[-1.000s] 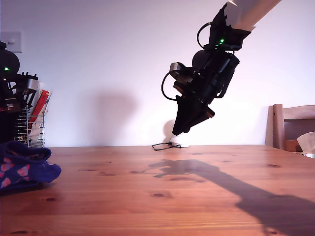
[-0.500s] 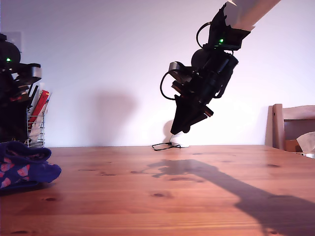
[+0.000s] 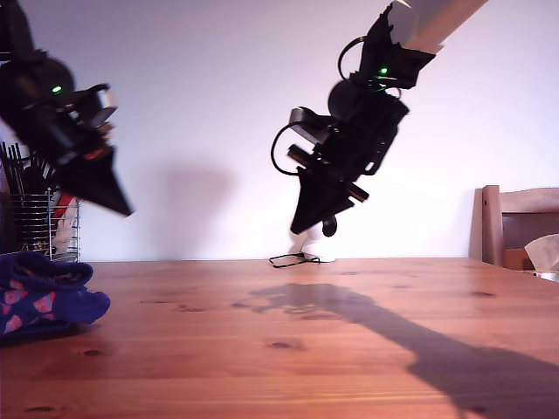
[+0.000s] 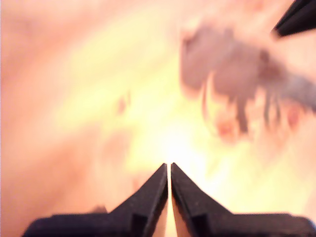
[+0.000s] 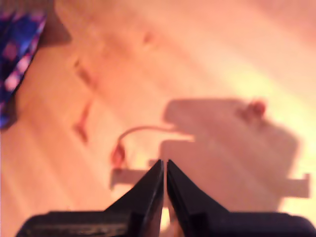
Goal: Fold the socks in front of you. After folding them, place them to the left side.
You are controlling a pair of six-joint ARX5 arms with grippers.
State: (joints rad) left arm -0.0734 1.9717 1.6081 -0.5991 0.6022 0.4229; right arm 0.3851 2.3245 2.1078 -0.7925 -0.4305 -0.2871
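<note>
The folded navy-purple knit socks with pink blocks (image 3: pixel 44 297) rest at the exterior view's left edge of the wooden counter (image 3: pixel 332 349), so we hold our first hand (image 4: pixel 169 170) and second hand (image 5: pixel 164 167) aloft, both closed on nothing.

A knotty pine worktop (image 3: pixel 288 349) spreads beneath both pincers, with a long dark shadow (image 3: pixel 419 336) cast across it under the pincer hanging mid-view. A black cable (image 3: pixel 293 258) lies on the worktop's far edge, below and behind that pincer. A wire rack (image 3: pixel 44 229) holding dark utensils stands under the other pincer. A wooden chair (image 3: pixel 520 223) and a white tissue (image 3: pixel 543 251) sit well beyond the mid-view pincer, at the exterior view's right
</note>
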